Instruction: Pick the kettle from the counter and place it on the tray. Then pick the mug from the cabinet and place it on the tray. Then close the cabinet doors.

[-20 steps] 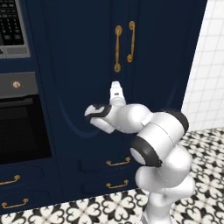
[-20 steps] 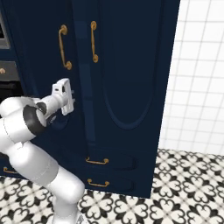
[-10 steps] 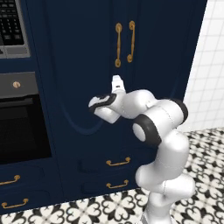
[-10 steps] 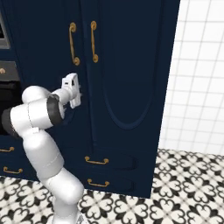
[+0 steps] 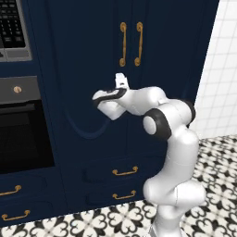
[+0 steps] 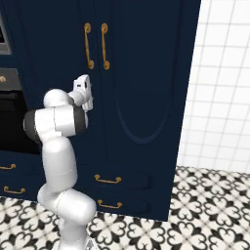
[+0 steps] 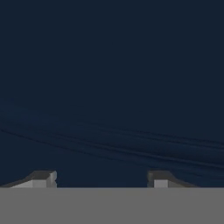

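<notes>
The navy cabinet [image 5: 176, 60] stands with both cabinet doors [image 6: 141, 73] flush, their brass handles [image 5: 130, 44] side by side. My gripper [image 5: 121, 81] is right at the left door's panel, below and left of the handles; it also appears in the right base view [image 6: 86, 93]. In the hand view the gripper [image 7: 101, 177] is open, its fingertips [image 7: 43, 177] wide apart with nothing between them and the dark door surface close ahead. The kettle, mug, tray and counter are out of view.
A black-fronted oven [image 5: 18, 134] and a keypad panel [image 5: 14, 28] sit left of the cabinet. Two drawers with brass handles [image 5: 125, 171] lie under the doors. A white tiled wall [image 6: 219, 97] and patterned floor [image 6: 205, 205] are on the right.
The left door has swung the last bit shut, its handle now next to the right one. My hand followed it inward, and the jaws have spread wider.
</notes>
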Motion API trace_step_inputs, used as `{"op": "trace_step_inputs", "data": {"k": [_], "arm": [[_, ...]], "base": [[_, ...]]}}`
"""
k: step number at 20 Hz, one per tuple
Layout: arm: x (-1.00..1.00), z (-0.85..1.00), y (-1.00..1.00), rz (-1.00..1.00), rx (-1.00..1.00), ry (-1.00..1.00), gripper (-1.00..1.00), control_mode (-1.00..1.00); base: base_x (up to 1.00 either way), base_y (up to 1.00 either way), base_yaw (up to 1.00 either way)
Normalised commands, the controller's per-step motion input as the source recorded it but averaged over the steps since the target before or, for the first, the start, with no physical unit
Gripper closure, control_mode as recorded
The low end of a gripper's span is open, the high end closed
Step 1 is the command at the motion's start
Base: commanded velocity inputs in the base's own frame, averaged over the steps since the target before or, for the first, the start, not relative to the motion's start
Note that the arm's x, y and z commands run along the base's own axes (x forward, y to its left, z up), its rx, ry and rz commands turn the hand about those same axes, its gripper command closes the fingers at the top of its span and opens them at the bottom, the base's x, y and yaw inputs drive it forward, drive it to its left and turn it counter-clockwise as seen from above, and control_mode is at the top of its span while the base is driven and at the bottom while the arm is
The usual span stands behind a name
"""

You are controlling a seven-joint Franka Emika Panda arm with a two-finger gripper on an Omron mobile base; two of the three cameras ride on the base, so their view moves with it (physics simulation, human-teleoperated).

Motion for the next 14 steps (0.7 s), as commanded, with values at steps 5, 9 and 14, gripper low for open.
{"op": "trace_step_inputs", "data": {"k": [5, 9, 14], "arm": [[0.45, 0.05, 0.23, 0.03, 0.00, 0.02, -1.00, -1.00], [0.46, 0.00, 0.22, 0.03, -0.01, 0.06, -1.00, -1.00], [0.06, 0.00, 0.11, 0.02, -0.09, 0.08, -1.00, -1.00]], "base": [[0.00, 0.00, 0.00], [0.00, 0.00, 0.00], [0.00, 0.00, 0.00]]}}
